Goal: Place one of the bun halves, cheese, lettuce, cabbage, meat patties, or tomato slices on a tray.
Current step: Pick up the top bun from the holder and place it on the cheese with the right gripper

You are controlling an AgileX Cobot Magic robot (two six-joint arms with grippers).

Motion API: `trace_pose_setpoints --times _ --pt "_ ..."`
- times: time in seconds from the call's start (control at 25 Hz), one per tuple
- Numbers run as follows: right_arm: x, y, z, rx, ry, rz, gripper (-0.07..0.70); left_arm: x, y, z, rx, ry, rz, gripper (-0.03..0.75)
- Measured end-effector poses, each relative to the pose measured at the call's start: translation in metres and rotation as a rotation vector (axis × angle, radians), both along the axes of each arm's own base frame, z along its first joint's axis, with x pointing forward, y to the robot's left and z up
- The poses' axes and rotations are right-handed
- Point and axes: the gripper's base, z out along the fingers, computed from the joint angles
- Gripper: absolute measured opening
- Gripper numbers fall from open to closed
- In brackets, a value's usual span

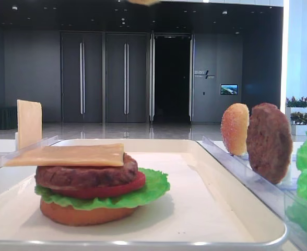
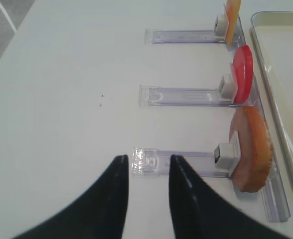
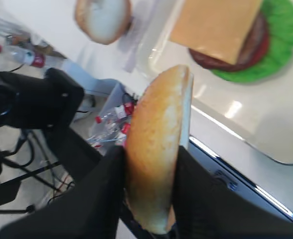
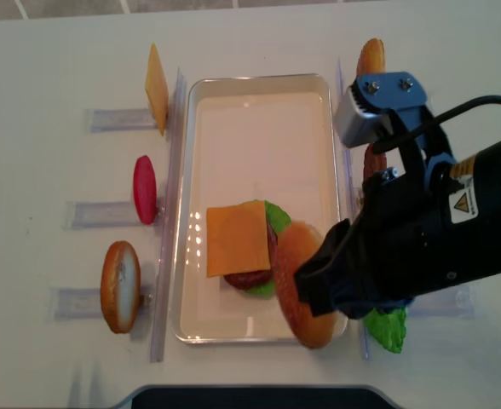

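While the right gripper [image 3: 154, 219] pinches a bun half [image 3: 159, 149] edge-on between its black fingers [image 3: 94, 199], that golden half hangs over the tray [image 4: 259, 94] rim at about five o'clock of the tray in the overhead view, just beside the stack already lying there. The stack sits toward the tray's six o'clock end: a bottom bun [image 1: 83, 214], lettuce [image 1: 153, 188], a tomato slice [image 1: 127, 187], a meat patty [image 1: 85, 175] and a square of cheese [image 1: 67, 155] on top. At nine o'clock of the tray, clear racks [image 2: 186, 94] hold another cheese slice [image 4: 156, 88], a red tomato slice [image 4: 144, 189] and a second bun half [image 4: 119, 286], each standing on edge. At three o'clock of the tray, a bun half [image 1: 234, 129] and a patty [image 1: 269, 142] stand upright in their rack, with green lettuce [image 4: 385, 330] showing below the right arm. The left gripper [image 2: 146, 172] hovers with its jaws spread and nothing between them, over bare white table [image 2: 62, 99] at about seven o'clock of the nearest rack.
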Motion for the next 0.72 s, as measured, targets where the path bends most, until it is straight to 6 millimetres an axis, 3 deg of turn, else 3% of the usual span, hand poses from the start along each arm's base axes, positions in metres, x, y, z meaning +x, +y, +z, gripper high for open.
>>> trace_pose_setpoints --times 0.32,0.48,0.72 --pt "0.008 0.041 -0.026 0.238 0.098 0.185 0.239 0.000 0.000 0.000 0.000 0.000 0.000 0.219" --pt "0.032 0.049 -0.041 0.323 0.143 0.191 0.239 0.000 0.000 0.000 0.000 0.000 0.000 0.219" --pt "0.082 0.038 -0.066 0.483 0.208 0.148 0.239 0.000 0.000 0.000 0.000 0.000 0.000 0.219"
